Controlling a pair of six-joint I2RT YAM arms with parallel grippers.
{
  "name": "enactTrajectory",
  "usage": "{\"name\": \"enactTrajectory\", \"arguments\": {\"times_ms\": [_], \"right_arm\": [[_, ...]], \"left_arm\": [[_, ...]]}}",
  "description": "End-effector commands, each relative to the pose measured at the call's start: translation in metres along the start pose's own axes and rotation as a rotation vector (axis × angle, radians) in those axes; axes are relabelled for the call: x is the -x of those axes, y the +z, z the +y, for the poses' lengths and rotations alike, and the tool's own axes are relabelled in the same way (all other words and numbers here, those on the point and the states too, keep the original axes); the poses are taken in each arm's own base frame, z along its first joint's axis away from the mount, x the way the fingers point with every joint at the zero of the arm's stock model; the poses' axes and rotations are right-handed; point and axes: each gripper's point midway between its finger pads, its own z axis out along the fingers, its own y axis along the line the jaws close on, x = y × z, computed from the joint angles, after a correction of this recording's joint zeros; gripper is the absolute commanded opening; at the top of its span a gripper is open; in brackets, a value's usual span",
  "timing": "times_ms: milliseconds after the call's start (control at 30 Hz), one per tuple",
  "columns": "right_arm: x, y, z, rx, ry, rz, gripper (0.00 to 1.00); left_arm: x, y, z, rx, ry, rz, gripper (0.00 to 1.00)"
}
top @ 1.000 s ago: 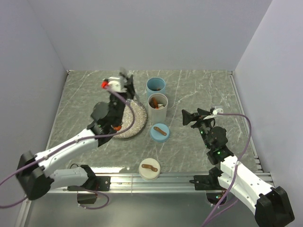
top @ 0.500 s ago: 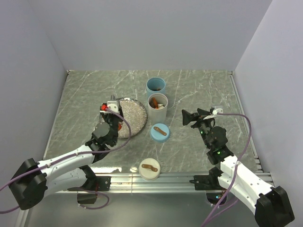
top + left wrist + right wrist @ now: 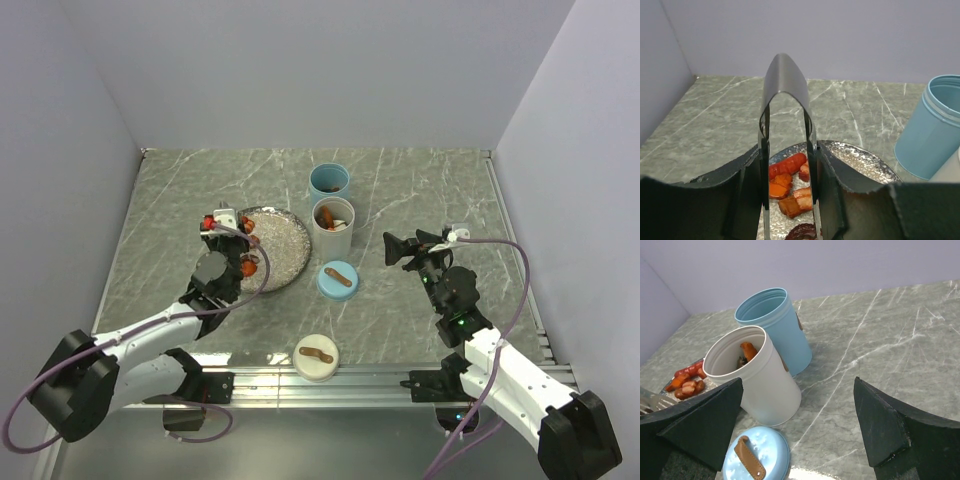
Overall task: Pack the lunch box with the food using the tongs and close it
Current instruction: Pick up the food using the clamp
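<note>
tongs (image 3: 785, 75) clamped in left gripper (image 3: 788, 155), over food (image 3: 783, 190) on plate (image 3: 860, 156), right gripper (image 3: 798, 386) spread wide

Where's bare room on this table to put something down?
Bare marble: behind the pale blue cylindrical cup, left of the hammered metal plate, and back-right of the white cylindrical cup. Crowded: between plate, cups and round blue lid.

Food (image 3: 790, 182) on plate (image 3: 288, 245) (left part), near cup (image 3: 767, 385) to its right, far cup (image 3: 782, 330) behind
</note>
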Motion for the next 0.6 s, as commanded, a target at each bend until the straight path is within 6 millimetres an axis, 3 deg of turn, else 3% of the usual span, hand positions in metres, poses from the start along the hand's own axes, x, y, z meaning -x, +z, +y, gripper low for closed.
{"name": "enactTrajectory", "arguments": {"times_ms": [0,567], "right_arm": [[0.010,0.002,0.000,-0.002,0.000,-0.035,0.98],[0.011,0.002,-0.001,-0.010,0.002,-0.041,0.98]], "left_arm": [[0.009,0.005,-0.011,-0.053,-0.064,-0.039,0.46],[-0.037,-0.007,-0.036,-0.179,-0.107,0.176,0.44]]}}
